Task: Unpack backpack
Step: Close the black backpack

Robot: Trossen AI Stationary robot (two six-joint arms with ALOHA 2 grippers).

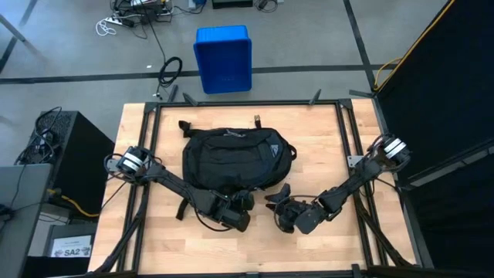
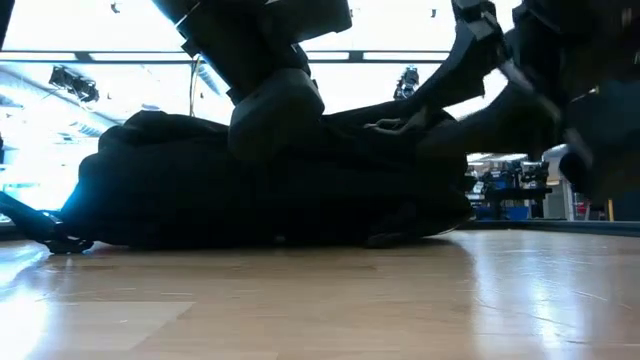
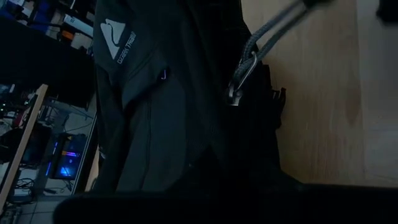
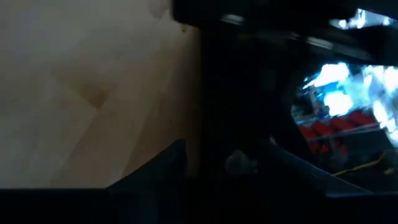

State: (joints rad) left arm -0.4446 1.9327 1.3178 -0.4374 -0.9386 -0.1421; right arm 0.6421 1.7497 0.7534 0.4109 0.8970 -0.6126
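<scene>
- Backpack point(image 1: 231, 157) lies flat in the middle of the wooden table point(image 1: 324, 147), and it looks zipped shut, so the job is only starting.
- Left gripper point(image 1: 241, 207) is shut tight at the near edge of the bag; I cannot tell if it pinches fabric or a strap.
- Right gripper point(image 1: 279, 202) sits just beside that edge, near the left one; how wide it is, or what it holds, I cannot tell.
- Zipper pull point(image 3: 239, 78) on its grey cord shows in the left wrist view.
- Next move, I think: grab that pull and slide it while the other arm holds the bag down.
- Count: 1 backpack, 2 arms, 1 blue bin point(image 1: 223, 58) on the floor past the table.
</scene>
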